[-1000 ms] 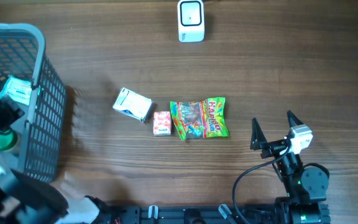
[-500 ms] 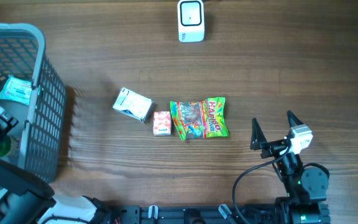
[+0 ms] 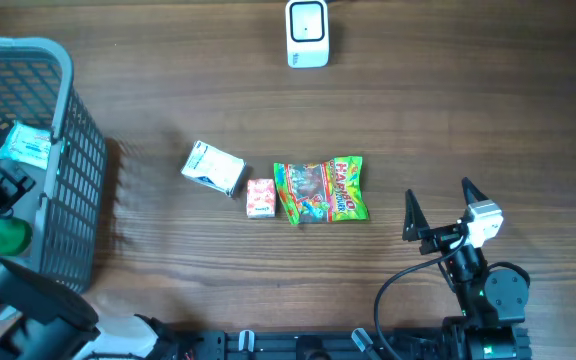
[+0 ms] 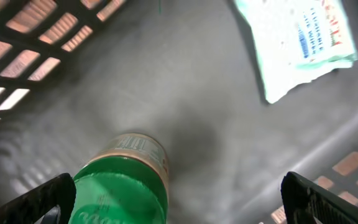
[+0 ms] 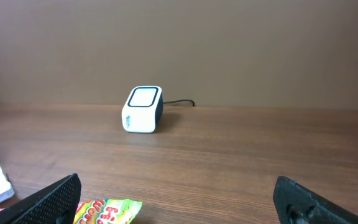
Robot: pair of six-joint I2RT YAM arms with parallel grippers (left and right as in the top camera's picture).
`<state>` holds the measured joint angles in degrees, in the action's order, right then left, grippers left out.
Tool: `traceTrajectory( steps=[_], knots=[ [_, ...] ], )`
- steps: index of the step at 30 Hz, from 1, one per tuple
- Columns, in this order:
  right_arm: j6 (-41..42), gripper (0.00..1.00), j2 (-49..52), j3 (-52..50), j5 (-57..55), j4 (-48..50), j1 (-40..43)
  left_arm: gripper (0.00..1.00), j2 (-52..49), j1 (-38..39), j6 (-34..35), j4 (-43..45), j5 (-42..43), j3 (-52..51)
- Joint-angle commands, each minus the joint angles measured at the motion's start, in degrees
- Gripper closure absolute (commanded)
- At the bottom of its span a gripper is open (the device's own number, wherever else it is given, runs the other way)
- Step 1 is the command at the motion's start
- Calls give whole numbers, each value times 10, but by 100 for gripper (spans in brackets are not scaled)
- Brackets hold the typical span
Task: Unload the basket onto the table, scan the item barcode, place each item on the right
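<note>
Brown wood table (image 3: 468, 100) fills the view, with a grey basket (image 3: 78, 170) on my left side. My left gripper (image 4: 179, 202) is down inside the basket, fingers spread wide and holding nothing. The green bottle (image 4: 120, 186) lies below it, close to one finger. I think that is the thing to scan. My right gripper (image 3: 436, 192) is spread wide and empty too, near the front of the table. The scanner (image 3: 307, 33) sits well apart, at the back.

The bottle is round and off to one side, so it may roll or slip when I pinch. A finger could also bump the basket wall.

I can't see any barcode on the bottle. Its lower part is cut off in the wrist view. From above, my arm hides part of the basket.
</note>
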<state>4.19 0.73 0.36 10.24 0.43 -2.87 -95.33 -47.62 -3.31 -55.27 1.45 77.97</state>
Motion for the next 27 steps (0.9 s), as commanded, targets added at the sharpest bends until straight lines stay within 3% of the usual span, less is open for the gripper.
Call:
traceTrajectory(
  steps=[1,5,6,12,16,27],
  knots=[
    [-8,0,-5,-1,-3,3,-3,0,46,1,8,0,2,7],
    [-8,0,-5,-1,-3,3,-3,0,57,1,4,-4,-94,7],
    [-8,0,-5,-1,-3,3,-3,0,53,1,-27,-4,-113,7],
    [-7,0,-5,-1,-3,3,-3,0,26,1,-155,-15,-109,-5],
    [-8,0,-5,-1,-3,3,-3,0,-10,1,-238,-19,-62,-22],
    [-8,0,-5,-1,-3,3,-3,0,-57,-8,-244,-20,-55,-60]
  ],
)
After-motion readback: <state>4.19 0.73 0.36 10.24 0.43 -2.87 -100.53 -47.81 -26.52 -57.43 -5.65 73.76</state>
